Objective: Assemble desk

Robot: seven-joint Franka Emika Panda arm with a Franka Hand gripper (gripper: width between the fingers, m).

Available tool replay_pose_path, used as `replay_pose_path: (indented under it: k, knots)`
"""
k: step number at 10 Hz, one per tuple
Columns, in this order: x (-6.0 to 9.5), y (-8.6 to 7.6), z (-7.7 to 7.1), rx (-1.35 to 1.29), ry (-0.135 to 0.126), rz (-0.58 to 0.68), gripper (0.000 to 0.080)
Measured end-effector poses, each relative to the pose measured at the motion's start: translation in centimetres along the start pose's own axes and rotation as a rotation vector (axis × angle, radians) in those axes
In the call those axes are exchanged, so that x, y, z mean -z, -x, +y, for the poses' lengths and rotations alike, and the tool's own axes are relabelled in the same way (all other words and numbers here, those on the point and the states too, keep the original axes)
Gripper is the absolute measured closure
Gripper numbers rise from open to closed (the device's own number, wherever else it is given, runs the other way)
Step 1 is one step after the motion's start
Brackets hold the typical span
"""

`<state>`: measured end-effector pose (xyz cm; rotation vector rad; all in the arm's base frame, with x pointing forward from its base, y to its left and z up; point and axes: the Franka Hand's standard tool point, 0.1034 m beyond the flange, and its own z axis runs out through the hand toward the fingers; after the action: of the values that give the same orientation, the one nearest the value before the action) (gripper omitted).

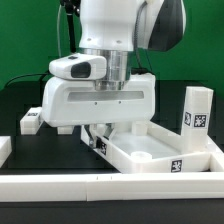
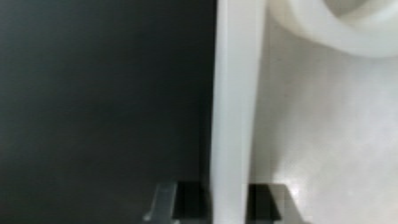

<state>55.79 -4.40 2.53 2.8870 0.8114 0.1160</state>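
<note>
— White plastic, this wide piece under the arm point(image 1: 110, 30): what is it, and where does it lie?

— It is the desk top point(image 1: 165, 140), with a raised rim. It lies flat on the black table point(image 1: 45, 155), toward the exterior view's right.

— And the jaws?

— They stand narrow, closed on the rim of the desk top. In the wrist view the rim wall point(image 2: 237, 110) passes between the two dark fingertips point(image 2: 183, 200), and both press against it.

— Is a socket visible?

— Yes, one round corner socket point(image 2: 338, 25) shows inside the rim.

— Where are the legs?

— An upright leg point(image 1: 197, 110) stands at the near right corner of the desk top, on the exterior view's right, with its tag toward the camera. If it touches the top, I cannot tell. A second leg point(image 1: 30, 120) lies on the table at the exterior view's left, well apart from the top. A long white rail point(image 1: 110, 190) lies along the near edge.
</note>
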Motion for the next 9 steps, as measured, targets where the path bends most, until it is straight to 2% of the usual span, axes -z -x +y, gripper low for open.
replay_pose_path:
  k: [4, 5, 8, 9]
  knots:
    - [0.3, -0.1, 0.7, 0.235, 0.015, 0.001, 0.0740]
    - [0.7, -0.9, 1.5, 0.376, 0.034, 0.006, 0.0740]
    - [1.0, -5.6, 1.1, 0.650, 0.090, 0.024, 0.0739]
    - [0.8, -6.3, 0.9, 0.810, 0.113, 0.011, 0.0739]
